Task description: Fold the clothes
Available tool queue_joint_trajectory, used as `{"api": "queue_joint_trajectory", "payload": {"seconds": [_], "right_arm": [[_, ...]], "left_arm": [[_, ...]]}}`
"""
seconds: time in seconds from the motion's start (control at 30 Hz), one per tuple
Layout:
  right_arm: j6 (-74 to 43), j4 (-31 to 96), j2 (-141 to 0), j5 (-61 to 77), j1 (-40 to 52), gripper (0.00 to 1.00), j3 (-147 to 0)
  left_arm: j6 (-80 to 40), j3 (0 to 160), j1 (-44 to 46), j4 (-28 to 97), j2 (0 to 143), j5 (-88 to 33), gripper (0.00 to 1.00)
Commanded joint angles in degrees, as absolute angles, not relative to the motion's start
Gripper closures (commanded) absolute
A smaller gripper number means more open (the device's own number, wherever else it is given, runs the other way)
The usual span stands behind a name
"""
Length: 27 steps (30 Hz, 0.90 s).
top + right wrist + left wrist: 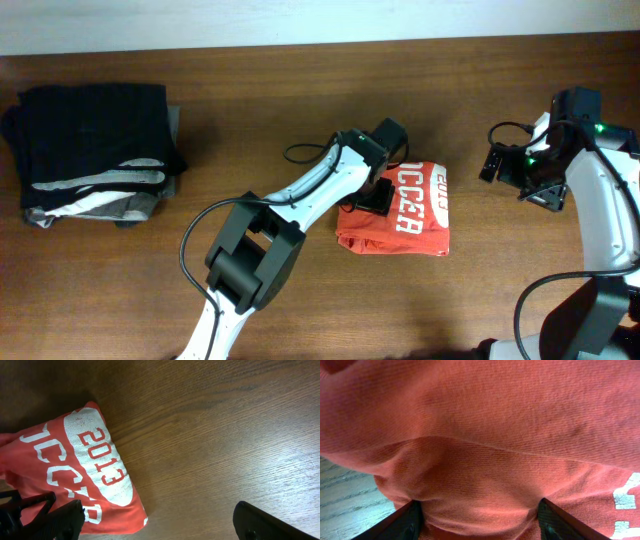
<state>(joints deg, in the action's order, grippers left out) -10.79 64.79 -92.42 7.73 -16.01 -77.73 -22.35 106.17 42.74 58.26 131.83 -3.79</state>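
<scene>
The left gripper (pixel 376 196) pressed on the left edge of the folded T-shirt (pixel 415 218). Its jaws stood wide, with cloth bulging between them but not pinched. The right gripper (pixel 497 162) hung spread wide and empty over the bench (pixel 300 90), to the shirt's right. The shirt lay mid-bench. It looked soft, light and floppy, so an edge or corner seemed best to pinch. It was nearly square, a bit longer side to side, with the white letters (pixel 420 195) up.

Matt knit cloth T-shirt (pixel 405 238), smooth wood table (pixel 300 100)
</scene>
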Motion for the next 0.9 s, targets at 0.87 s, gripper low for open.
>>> {"api": "queue_joint_trajectory", "payload": {"seconds": [0.87], "right_arm": [[-11.4, 64.9, -92.0, 7.0, -16.2, 0.01, -78.7]], "left_arm": [[-26.9, 102.9, 42.6, 57.2, 127.4, 5.8, 0.19]]}}
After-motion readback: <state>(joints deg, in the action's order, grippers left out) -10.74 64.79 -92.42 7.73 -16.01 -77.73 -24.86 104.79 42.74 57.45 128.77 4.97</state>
